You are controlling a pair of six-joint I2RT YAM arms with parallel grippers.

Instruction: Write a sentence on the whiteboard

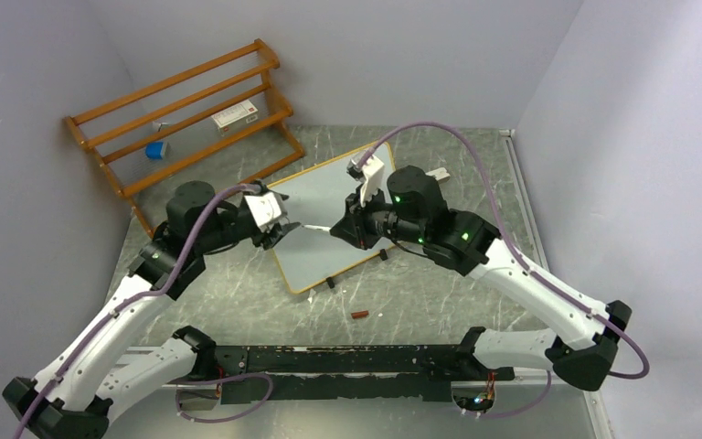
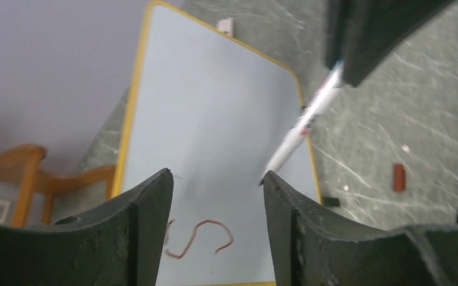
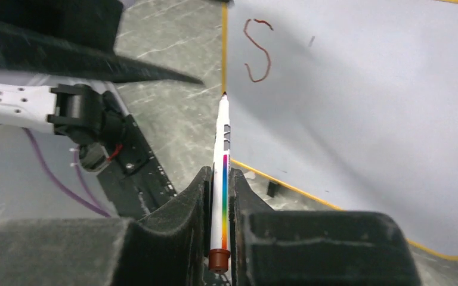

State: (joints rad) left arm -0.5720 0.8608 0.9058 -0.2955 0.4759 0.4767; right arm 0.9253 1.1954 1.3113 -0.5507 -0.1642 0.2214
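The whiteboard lies flat on the table, yellow-wood framed, also in the left wrist view and right wrist view. Of the sentence, a single reddish-brown "S" shows near one corner. My right gripper is shut on a white marker with a rainbow stripe, its tip hovering high over the board. My left gripper stands open well above the board. The marker tip ends by its right finger, with nothing between the fingers.
An orange-brown slatted rack stands at the back left with a small box and a blue item. A brown marker cap lies on the table near the board's front edge. Walls close in on three sides.
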